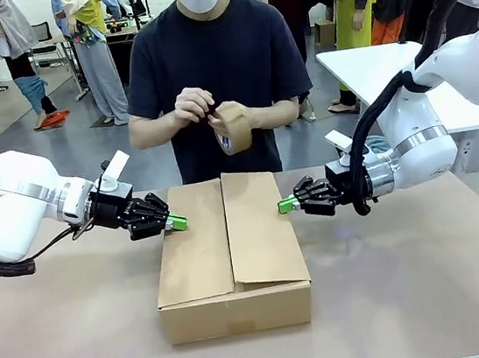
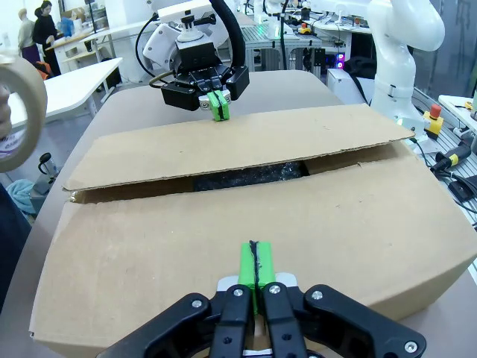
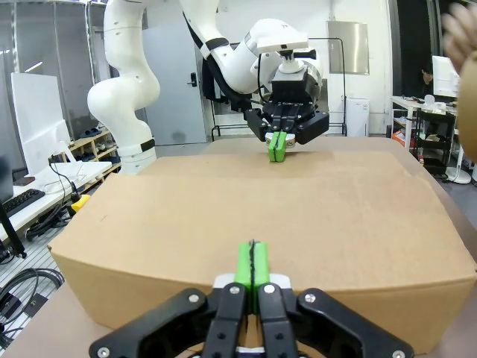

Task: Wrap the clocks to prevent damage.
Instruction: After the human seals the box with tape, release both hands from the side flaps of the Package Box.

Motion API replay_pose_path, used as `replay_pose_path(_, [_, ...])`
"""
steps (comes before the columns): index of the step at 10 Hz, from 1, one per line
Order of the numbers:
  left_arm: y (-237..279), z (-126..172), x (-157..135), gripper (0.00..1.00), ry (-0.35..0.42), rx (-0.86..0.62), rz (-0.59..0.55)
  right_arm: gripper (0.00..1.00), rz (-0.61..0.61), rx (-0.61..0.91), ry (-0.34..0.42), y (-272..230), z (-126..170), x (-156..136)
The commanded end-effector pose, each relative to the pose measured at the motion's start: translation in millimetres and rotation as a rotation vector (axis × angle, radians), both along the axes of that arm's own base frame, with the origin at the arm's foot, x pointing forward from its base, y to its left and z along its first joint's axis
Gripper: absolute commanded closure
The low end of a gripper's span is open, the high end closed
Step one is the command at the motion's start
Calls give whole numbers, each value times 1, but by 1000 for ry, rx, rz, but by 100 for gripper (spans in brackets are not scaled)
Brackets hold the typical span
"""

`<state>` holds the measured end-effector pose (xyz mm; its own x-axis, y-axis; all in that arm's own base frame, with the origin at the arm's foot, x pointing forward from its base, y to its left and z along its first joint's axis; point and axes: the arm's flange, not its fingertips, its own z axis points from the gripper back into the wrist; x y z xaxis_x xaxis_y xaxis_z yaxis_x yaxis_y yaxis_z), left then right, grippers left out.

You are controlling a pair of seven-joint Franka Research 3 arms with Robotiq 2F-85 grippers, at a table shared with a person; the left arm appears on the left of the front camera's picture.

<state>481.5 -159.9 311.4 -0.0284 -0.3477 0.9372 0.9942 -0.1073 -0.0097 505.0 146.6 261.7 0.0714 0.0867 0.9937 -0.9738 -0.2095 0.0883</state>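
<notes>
A brown cardboard box (image 1: 230, 251) lies in the middle of the table with its two top flaps folded down. Through the gap between the flaps something dark and shiny (image 2: 250, 175) shows; no clock can be made out. My left gripper (image 1: 177, 223) is shut, its green tips pressing on the box's left flap (image 2: 246, 246). My right gripper (image 1: 286, 205) is shut too, its tips against the right flap (image 3: 298, 201). Across the table a person holds a roll of brown tape (image 1: 233, 127) in both hands above the box's far end.
The table (image 1: 429, 278) is covered in brown paper, with bare room on both sides of the box. A white table (image 1: 365, 61) stands at the back right. Other people stand farther off behind the person.
</notes>
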Motion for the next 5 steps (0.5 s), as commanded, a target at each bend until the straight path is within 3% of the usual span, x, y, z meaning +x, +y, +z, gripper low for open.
replay_pose_path(1, [0, -2, -1, 100, 4, 3, 3, 99, -12, -6, 8, 1, -4, -2])
replay_pose_path(5, [0, -2, -1, 100, 4, 3, 3, 99, -12, -6, 8, 1, -4, -2])
